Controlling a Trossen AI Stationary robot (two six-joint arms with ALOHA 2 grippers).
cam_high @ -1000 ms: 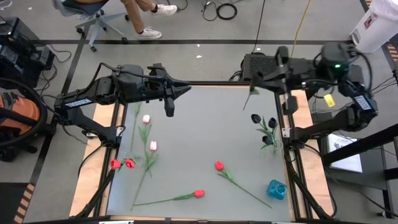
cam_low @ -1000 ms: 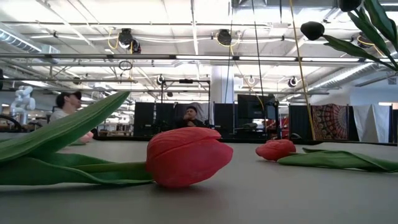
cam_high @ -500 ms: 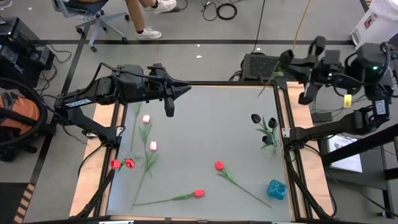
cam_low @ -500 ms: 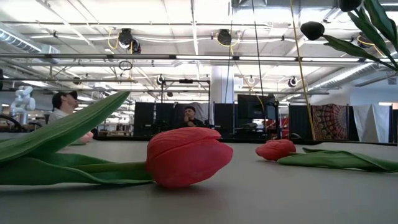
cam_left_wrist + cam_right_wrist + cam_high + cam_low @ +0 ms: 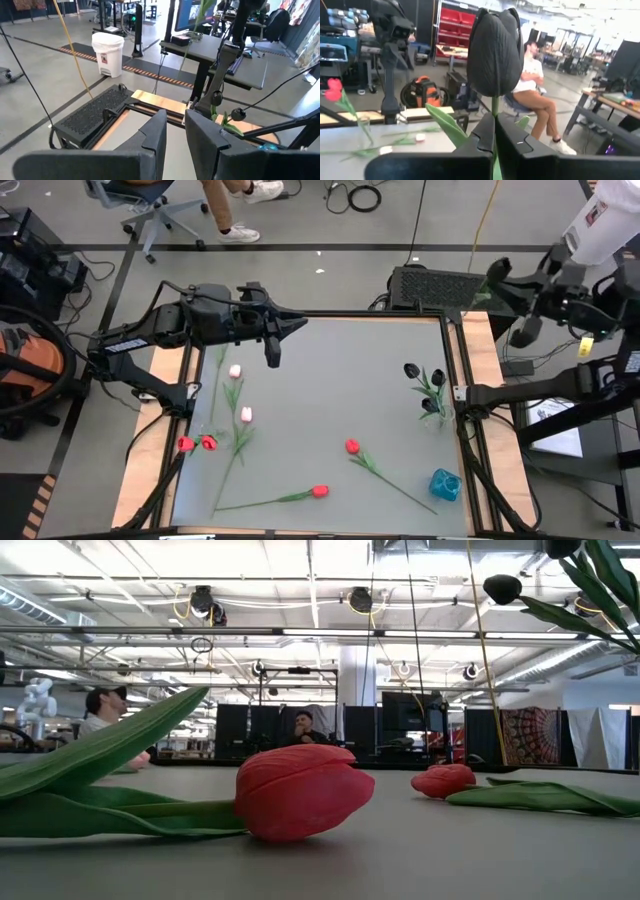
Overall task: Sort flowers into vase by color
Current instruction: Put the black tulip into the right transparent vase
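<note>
High view: the table [image 5: 320,380] still carries about half of the flowers loose, red ones [image 5: 319,491] toward its near edge and pink ones [image 5: 246,414] on the left, so part of the sorting looks undone, while black tulips [image 5: 412,370] already stand in a vase [image 5: 440,416] at the right edge. Off the table's far right corner, the right gripper [image 5: 478,292] is clamped on the stem of another black tulip [image 5: 494,50]. The left gripper [image 5: 290,328] stands partly open above the far left; it holds nothing.

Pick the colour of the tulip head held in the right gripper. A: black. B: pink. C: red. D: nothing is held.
A: in the right wrist view the right gripper is shut on the thin green stem of an artificial tulip with a black head, which stands up just above the gripper.
</note>
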